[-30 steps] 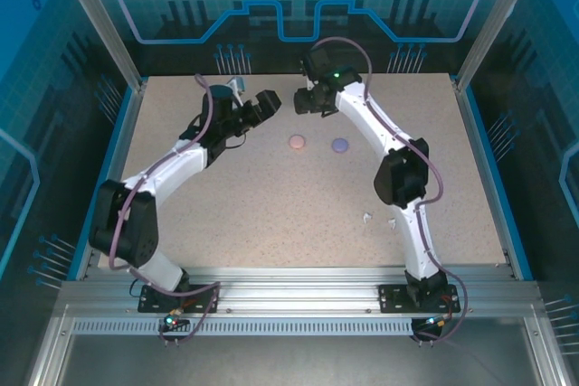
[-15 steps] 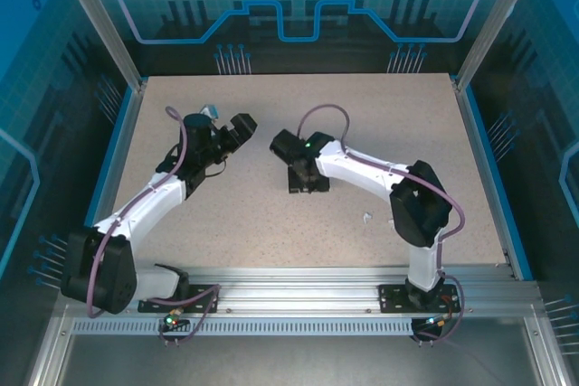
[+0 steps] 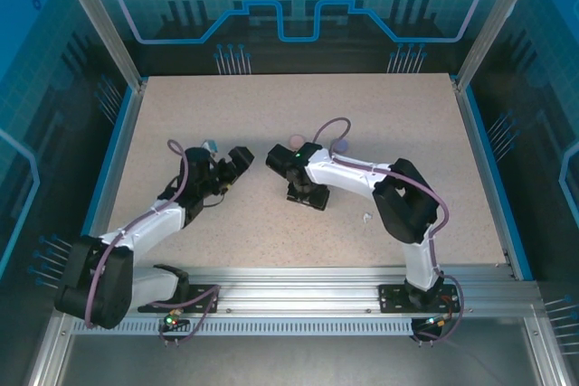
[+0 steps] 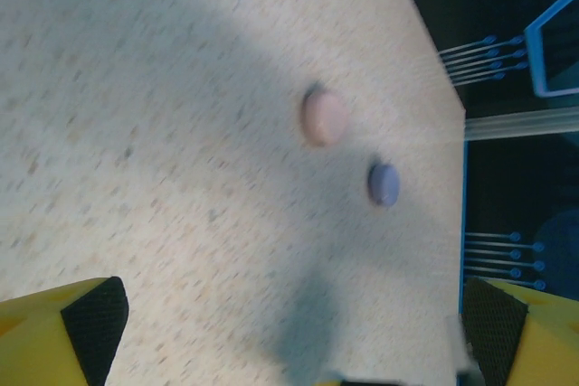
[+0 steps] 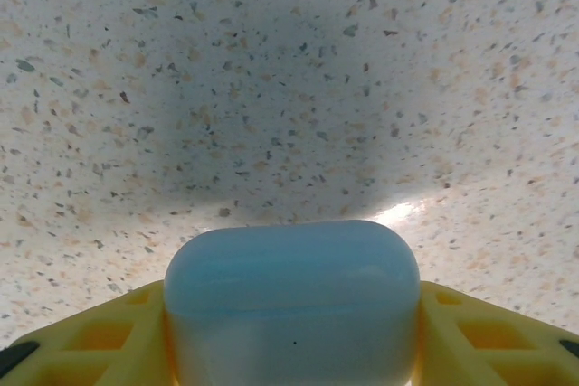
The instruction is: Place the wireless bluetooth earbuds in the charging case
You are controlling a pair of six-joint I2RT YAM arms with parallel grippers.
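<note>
Pale-blue case, clamped between the yellow fingers of the right gripper low over the centre of the table, wants holding up for the other gripper to come to it, while the left gripper hangs with fingers wide.

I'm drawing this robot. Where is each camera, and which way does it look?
Top camera: high behind the arms, looking down at the table; the left arm and right arm show whole.
Left wrist camera: on the left arm, looking across the table at a pink case and a purple case; the left jaws, wide open, peek in below.
Right wrist camera: on the right arm, facing the tabletop close up; the right jaws clamp a pale blue case.
Shared: top and left wrist both show the pink and purple cases.
</note>
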